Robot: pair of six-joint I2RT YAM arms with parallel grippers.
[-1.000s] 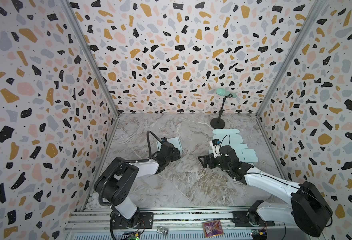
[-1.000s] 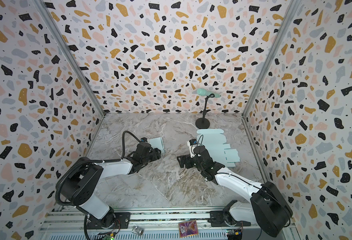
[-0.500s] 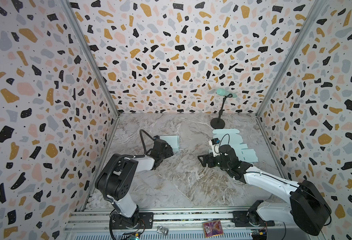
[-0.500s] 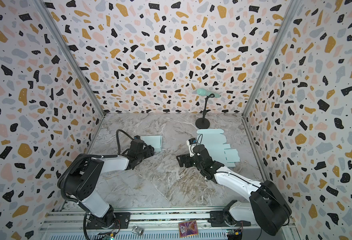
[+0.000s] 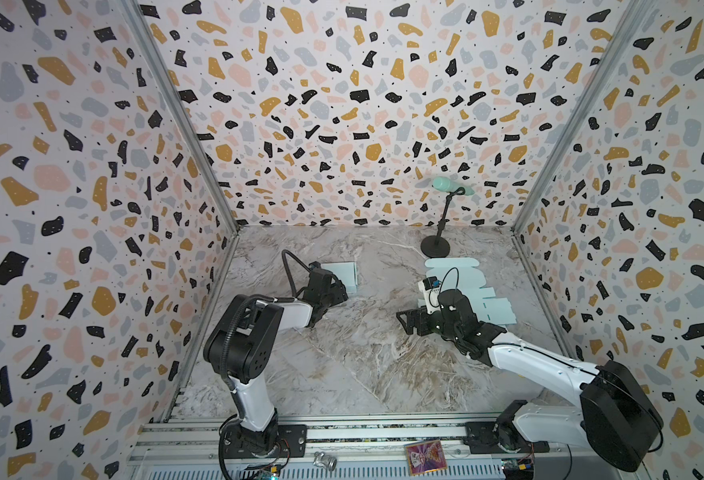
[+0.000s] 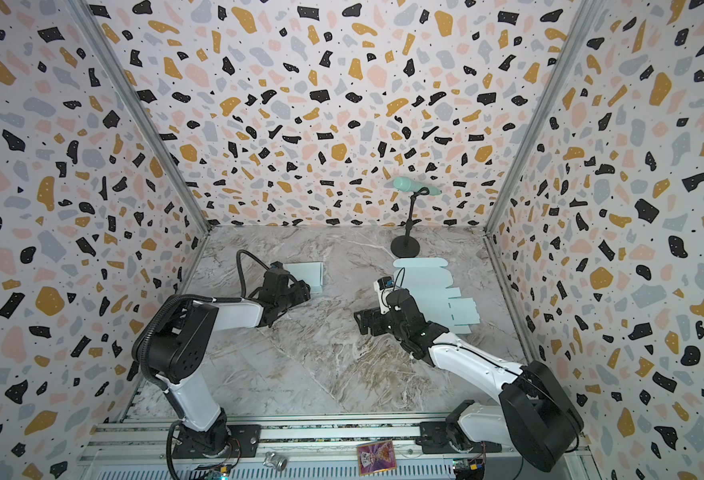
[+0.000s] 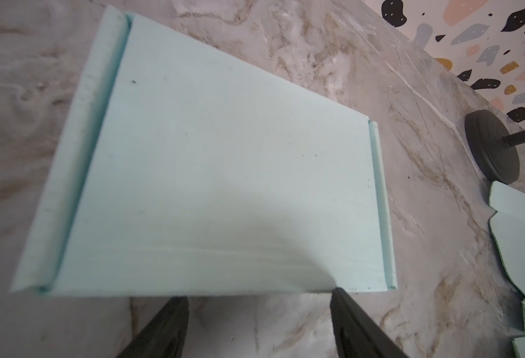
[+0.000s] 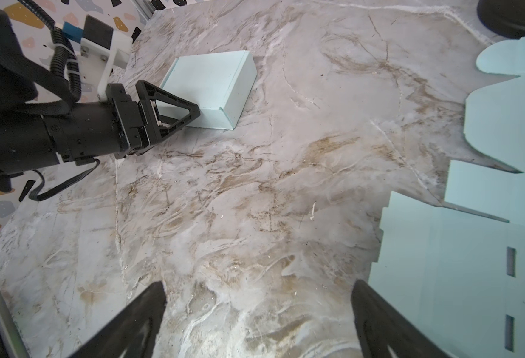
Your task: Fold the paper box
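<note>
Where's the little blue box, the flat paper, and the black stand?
folded box [image 8: 207, 85], right wrist view, top face.
flat paper [image 6: 462, 311], a top view, its near panel.
black stand [image 5: 435, 248], a top view, round base.

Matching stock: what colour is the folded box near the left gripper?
Folded box: pale mint green, best in left wrist view.

I see the box [image 5: 344, 274] in pale mint, and the flat sheet [image 5: 499, 309] matches it. The counter [image 5: 362, 361] is grey marble with tan veins. The walls [image 5: 342, 104] are white terrazzo, flecked black, ochre, pink and grey. The stand [image 5: 435, 248] is black.
</note>
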